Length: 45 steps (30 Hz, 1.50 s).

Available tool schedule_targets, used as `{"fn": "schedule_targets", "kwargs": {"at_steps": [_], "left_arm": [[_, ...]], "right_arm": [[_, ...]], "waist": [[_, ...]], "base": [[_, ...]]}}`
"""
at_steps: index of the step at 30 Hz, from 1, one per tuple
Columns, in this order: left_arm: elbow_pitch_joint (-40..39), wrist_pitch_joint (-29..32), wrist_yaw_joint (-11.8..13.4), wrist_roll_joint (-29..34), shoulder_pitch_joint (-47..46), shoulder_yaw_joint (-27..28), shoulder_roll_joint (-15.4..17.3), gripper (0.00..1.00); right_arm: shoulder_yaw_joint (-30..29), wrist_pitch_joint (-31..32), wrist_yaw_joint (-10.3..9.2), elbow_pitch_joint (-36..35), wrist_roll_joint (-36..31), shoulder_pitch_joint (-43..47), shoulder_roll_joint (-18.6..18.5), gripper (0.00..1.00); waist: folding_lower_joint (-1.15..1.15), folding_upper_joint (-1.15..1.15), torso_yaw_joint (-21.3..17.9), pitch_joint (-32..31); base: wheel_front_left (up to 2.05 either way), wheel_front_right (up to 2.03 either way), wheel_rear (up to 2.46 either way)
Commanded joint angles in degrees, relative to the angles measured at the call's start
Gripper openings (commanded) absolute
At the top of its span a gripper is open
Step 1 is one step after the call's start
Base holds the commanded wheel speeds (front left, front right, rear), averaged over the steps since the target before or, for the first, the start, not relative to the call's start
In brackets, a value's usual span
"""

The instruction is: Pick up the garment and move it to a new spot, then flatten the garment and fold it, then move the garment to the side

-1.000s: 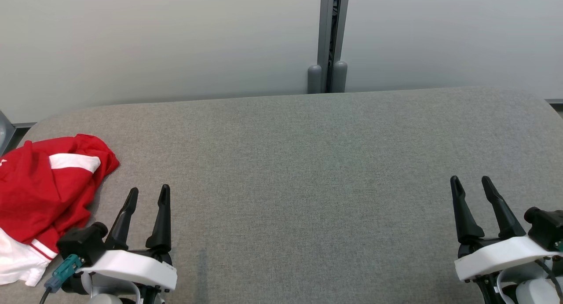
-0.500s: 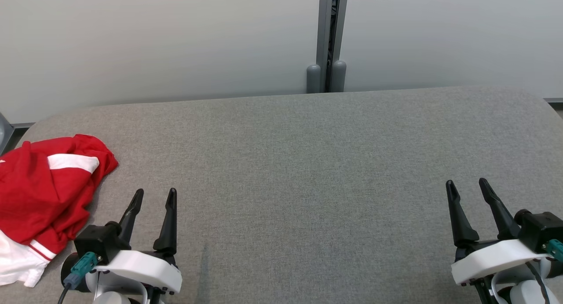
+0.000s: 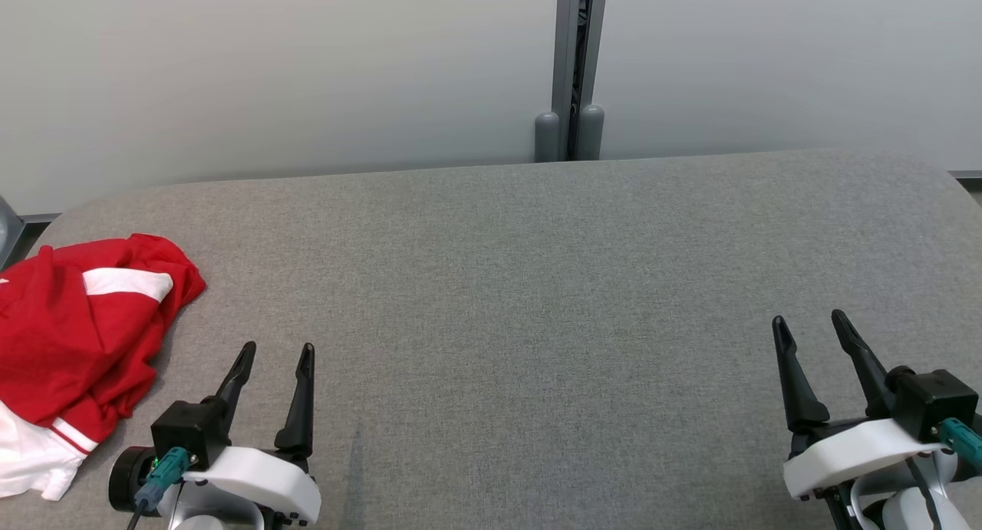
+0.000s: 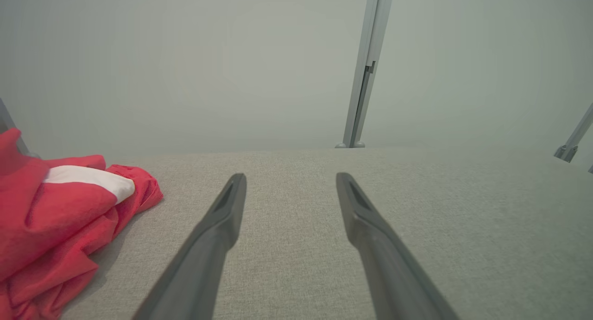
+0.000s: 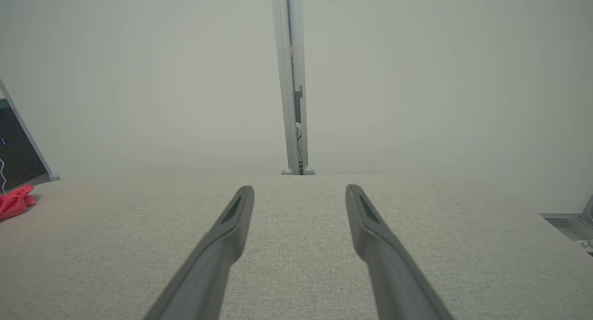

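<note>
Garment (image 3: 73,338) on table's (image 3: 537,284) left end, wall (image 3: 268,77) behind table, post (image 3: 571,70) behind its middle

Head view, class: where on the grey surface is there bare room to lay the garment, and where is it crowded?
The widest bare stretch of the grey surface lies between the left gripper and right gripper, back to the wall. Crowded at the left edge, where the red garment lies beside the left gripper.

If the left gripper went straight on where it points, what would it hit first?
Probably nothing on the table: the left gripper points across it toward the wall; the garment lies off to its left.
</note>
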Motion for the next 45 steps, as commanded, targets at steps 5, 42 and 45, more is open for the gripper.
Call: {"fn": "schedule_targets", "kwargs": {"at_steps": [5,42,45], "left_arm": [[0.63,-0.87,0.50,1.94,-1.61,0.38,0.03,1.00],[4.81,-1.78,0.84,0.98,-2.82,2.70,-0.24,1.00],[4.58,-1.78,1.09,0.63,-3.44,3.40,-0.15,1.00]], "right_arm": [[-0.12,-0.82,0.12,0.62,-1.49,-0.31,0.09,1.00],[0.33,-1.65,0.12,2.68,2.01,-1.30,-0.36,1.00],[0.70,-1.65,0.12,2.61,2.35,-1.38,-0.44,1.00]], "waist": [[0.00,0.00,-0.03,0.01],[0.00,0.00,1.01,-0.06],[0.00,0.00,2.63,0.15]], "base": [[0.00,0.00,0.00],[0.00,0.00,0.00],[0.00,0.00,0.00]]}}
